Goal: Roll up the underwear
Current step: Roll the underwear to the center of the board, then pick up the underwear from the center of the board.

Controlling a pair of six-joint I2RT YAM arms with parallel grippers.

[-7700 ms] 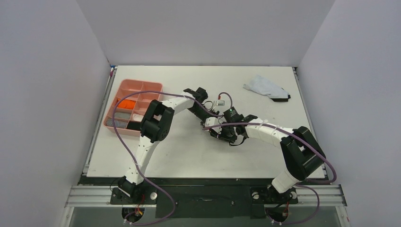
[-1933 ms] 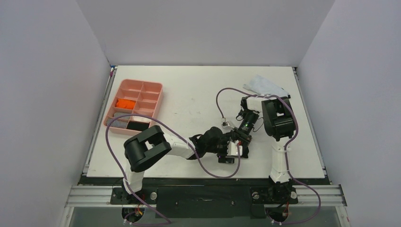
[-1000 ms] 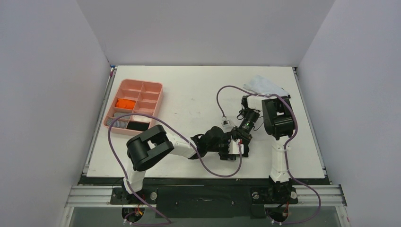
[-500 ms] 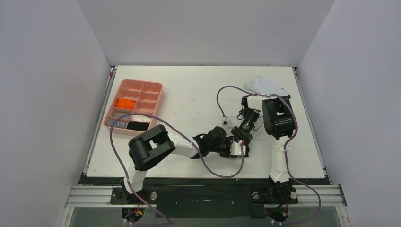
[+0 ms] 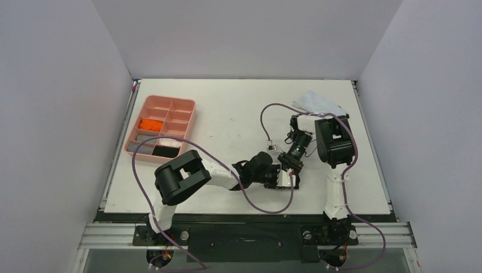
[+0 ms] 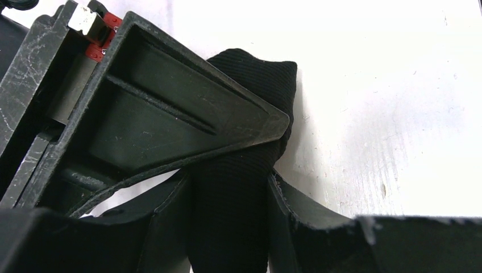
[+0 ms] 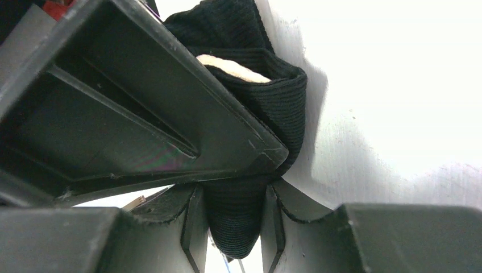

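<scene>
The black underwear (image 6: 239, 170) with a beige waistband (image 7: 233, 67) is bunched into a tight roll on the white table, near the front middle. My left gripper (image 6: 227, 199) is shut on it, and so is my right gripper (image 7: 234, 199). The two grippers meet head-on, the left gripper (image 5: 275, 176) pressed against the right gripper (image 5: 289, 169), so the roll is almost hidden from above. The orange underwear (image 5: 150, 123) lies rolled in a compartment of the pink tray (image 5: 183, 115) at the left.
The pink tray also holds a dark roll (image 5: 166, 152) and a grey striped one (image 5: 141, 147). A white and grey cloth (image 5: 318, 103) lies at the back right. Purple cables loop over the table around both arms.
Long ago the arms worked mid-table, the left one near the tray. Over the last two seconds the joined grippers have crept slightly away from the table's front edge, still gripping the black roll.
</scene>
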